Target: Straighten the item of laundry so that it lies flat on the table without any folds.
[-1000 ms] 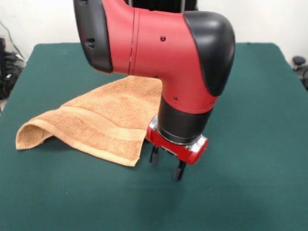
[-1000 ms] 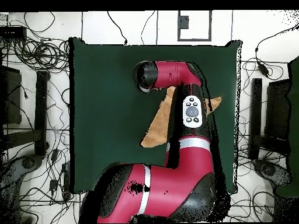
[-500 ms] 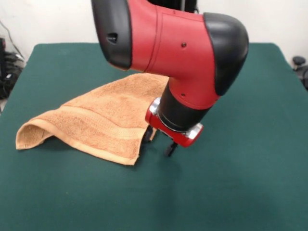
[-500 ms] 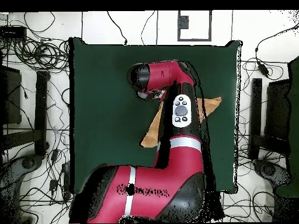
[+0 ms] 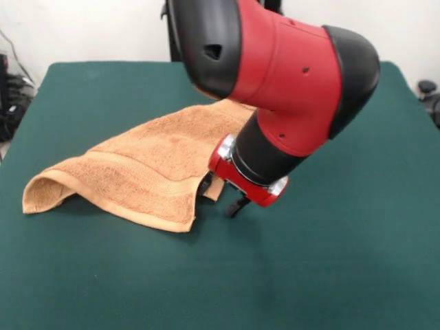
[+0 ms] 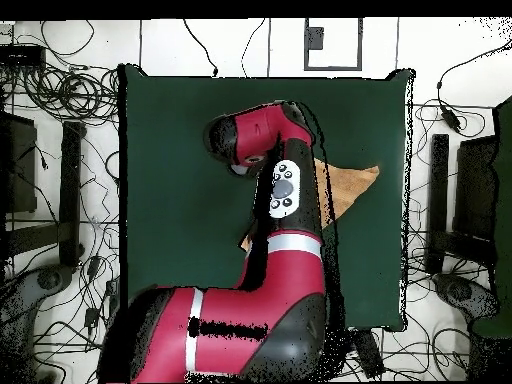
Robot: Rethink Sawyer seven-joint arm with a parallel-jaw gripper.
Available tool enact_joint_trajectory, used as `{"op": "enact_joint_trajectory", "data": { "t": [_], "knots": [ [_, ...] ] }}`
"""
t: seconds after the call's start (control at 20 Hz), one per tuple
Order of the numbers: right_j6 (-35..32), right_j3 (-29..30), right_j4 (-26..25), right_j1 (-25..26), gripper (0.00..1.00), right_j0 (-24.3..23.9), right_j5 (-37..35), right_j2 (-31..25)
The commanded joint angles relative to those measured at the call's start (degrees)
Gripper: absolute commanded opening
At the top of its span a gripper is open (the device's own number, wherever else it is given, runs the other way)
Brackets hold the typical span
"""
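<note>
The tan-orange towel [image 5: 148,165] lies rumpled on the dark green table [image 5: 344,275], left of centre in the front view. Its left end curls up in a raised fold [image 5: 38,189]. My gripper [image 5: 221,196] is tilted and low at the towel's near right corner. It is open, with one finger at the towel's edge and the other [image 5: 237,205] over bare table. In the overhead view the arm [image 6: 285,190] hides the gripper and most of the towel; a towel corner [image 6: 352,183] shows to its right on the table [image 6: 170,180].
The red and black arm [image 5: 275,75] hangs over the towel's far right part. In the overhead view, cables [image 6: 60,95] and dark equipment [image 6: 475,190] lie on the floor round the table's edges.
The gripper has moved from bare table, beside the towel's near right corner, left and back onto that corner, tilting as it went. The towel's near corner shifted slightly.
</note>
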State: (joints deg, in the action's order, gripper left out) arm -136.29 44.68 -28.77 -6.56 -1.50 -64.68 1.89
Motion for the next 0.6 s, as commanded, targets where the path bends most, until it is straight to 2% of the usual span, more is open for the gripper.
{"op": "enact_joint_trajectory", "data": {
  "t": [0.05, 0.35, 0.6],
  "knots": [
    [9.6, 2.4, -5.3, 3.8, 1.0, 2.7, 1.5, -0.7],
    [8.0, 3.5, -6.1, 4.4, 1.0, 2.2, 5.8, -0.7],
    [6.3, 2.3, -6.3, 5.6, 1.0, 2.3, 6.2, -0.3]
  ]
}}
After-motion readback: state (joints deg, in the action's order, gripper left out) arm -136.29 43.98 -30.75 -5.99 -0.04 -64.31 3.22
